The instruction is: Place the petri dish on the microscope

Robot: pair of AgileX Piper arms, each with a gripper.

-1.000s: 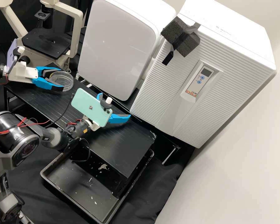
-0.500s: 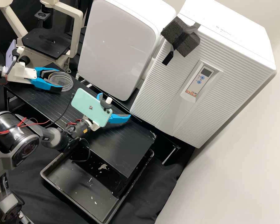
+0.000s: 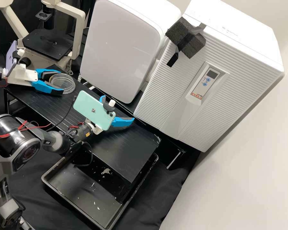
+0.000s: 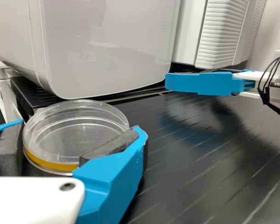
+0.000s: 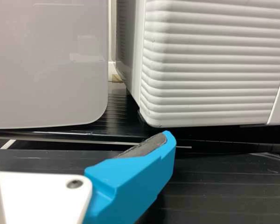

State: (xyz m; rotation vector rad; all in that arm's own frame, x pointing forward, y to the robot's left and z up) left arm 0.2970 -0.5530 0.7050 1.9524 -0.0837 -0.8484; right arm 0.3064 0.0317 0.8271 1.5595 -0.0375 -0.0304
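Note:
My left gripper (image 3: 58,82) stands open at the clear petri dish (image 3: 64,83) on the left end of the black rack. The left wrist view has the round dish (image 4: 77,128), with a yellow band low on its side, lying flat between the spread fingers of the left gripper (image 4: 80,135); one pad overlaps its near edge. Behind them at the upper left is the microscope (image 3: 78,30) with its black stage (image 3: 48,44). Over the middle of the rack my right gripper (image 3: 118,109) is open; in the right wrist view the right gripper (image 5: 79,140) holds nothing.
Behind the black rack (image 3: 118,156) stand a smooth white unit (image 3: 121,48) and a ribbed white unit (image 3: 169,102). A black tray (image 3: 70,191) lies at the front. A green phone (image 3: 93,110) sits on the right arm, its cable hanging over the rack.
My left gripper has drawn back slightly from the dish and its fingers have spread a little. The dish and the right arm have not visibly moved.

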